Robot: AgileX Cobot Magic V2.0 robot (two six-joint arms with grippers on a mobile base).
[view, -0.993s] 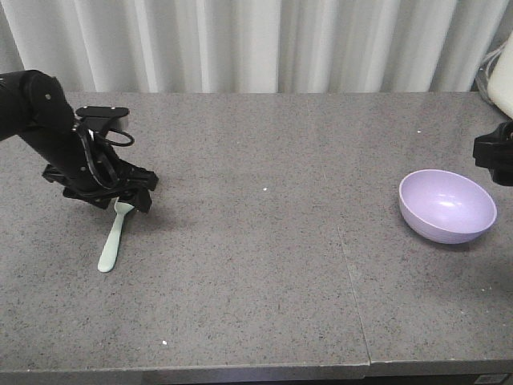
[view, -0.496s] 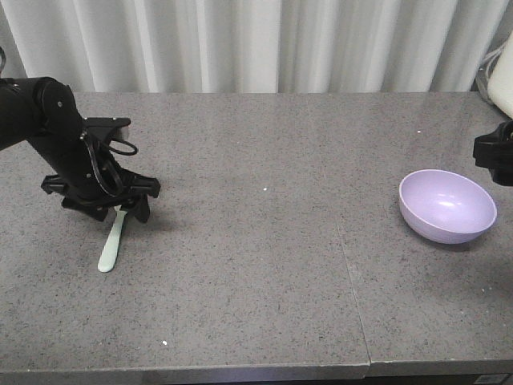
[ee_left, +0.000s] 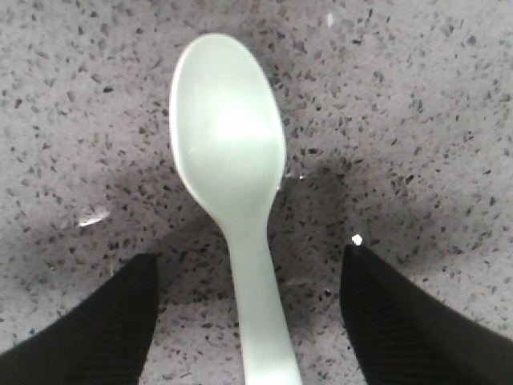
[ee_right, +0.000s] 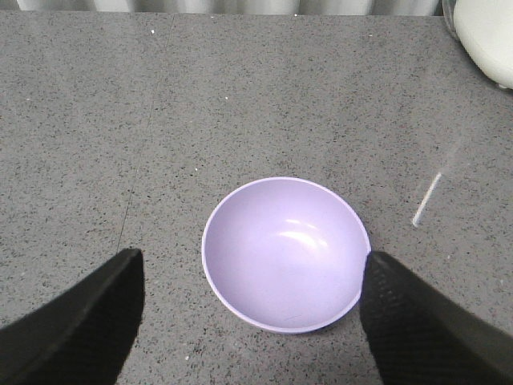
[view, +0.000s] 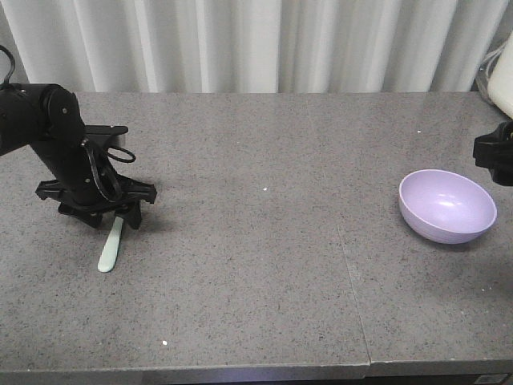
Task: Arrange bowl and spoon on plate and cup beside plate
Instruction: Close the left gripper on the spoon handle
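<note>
Currently, left end effector (ee_left: 252, 269) is spread wide, set low over the table (view: 264, 273), with the spoon (ee_left: 230, 152) handle straddled and a gap seen on each side. Spoon is laid flat near the table's left end. Right end effector (ee_right: 252, 258) is spread wide above the upright bowl (view: 447, 205), located far right.

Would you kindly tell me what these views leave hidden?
Spoon: front view, scoop end under the left gripper; left wrist view, handle end past the bottom edge.
Right gripper: front view, cut by the right edge.
White object: right wrist view, cut by the corner.
No view shows plate or cup.
</note>
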